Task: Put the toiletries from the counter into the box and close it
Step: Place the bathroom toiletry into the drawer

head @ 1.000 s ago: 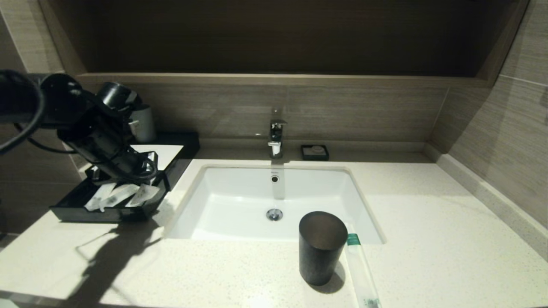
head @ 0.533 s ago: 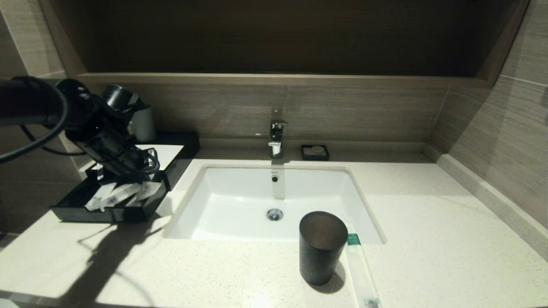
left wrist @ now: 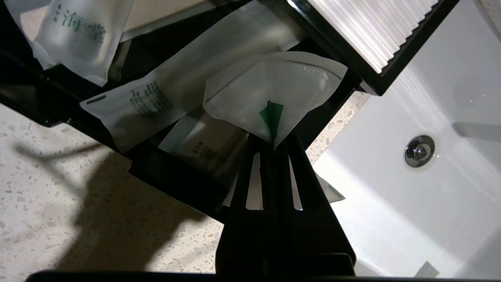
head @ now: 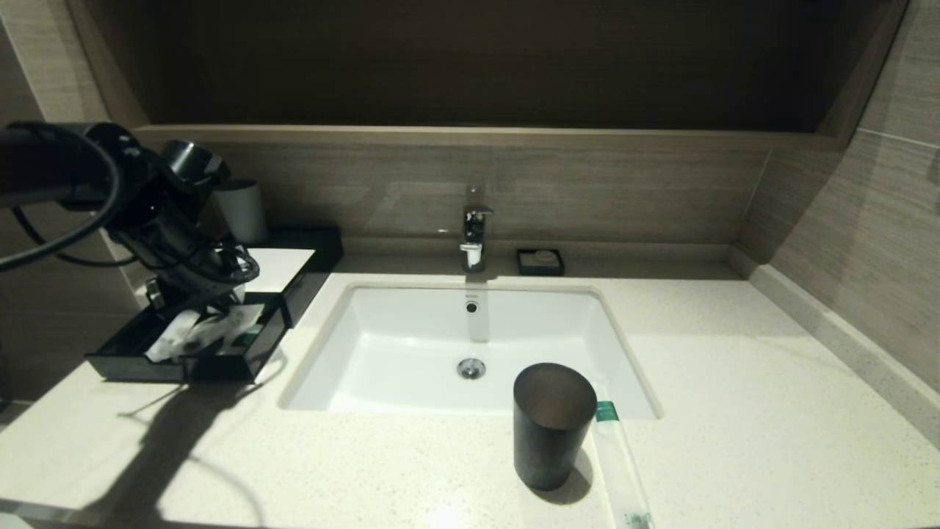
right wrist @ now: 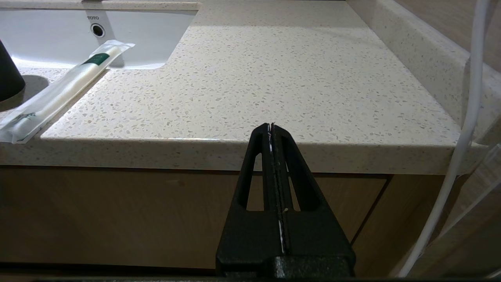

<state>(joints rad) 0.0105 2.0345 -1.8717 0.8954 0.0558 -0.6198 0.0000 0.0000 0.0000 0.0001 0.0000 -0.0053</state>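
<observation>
My left gripper (head: pixel 220 300) hangs over the open front drawer (head: pixel 117 361) of the black box (head: pixel 290 258). It is shut on the corner of a short flat sachet (left wrist: pixel 270 90) by its green label, and the sachet's far end reaches into the drawer. Other translucent sachets (left wrist: pixel 156 102) lie in the drawer; they also show in the head view (head: pixel 176 334). One long sachet (head: pixel 620 470) lies on the counter (head: pixel 734 411) right of the dark cup (head: pixel 552 426); it also shows in the right wrist view (right wrist: pixel 66 88). My right gripper (right wrist: pixel 271 126) is shut and empty, parked below the counter's front edge.
The white sink basin (head: pixel 470 345) sits mid-counter with the faucet (head: pixel 474 231) behind it. A small black soap dish (head: pixel 540 261) stands at the back. A pale cup (head: pixel 242 211) stands on the box's rear. A white cable (right wrist: pixel 465 129) hangs near my right gripper.
My left gripper has moved a little left and back over the drawer with the short sachet, which now sits lower in the drawer. The right arm has not moved.
</observation>
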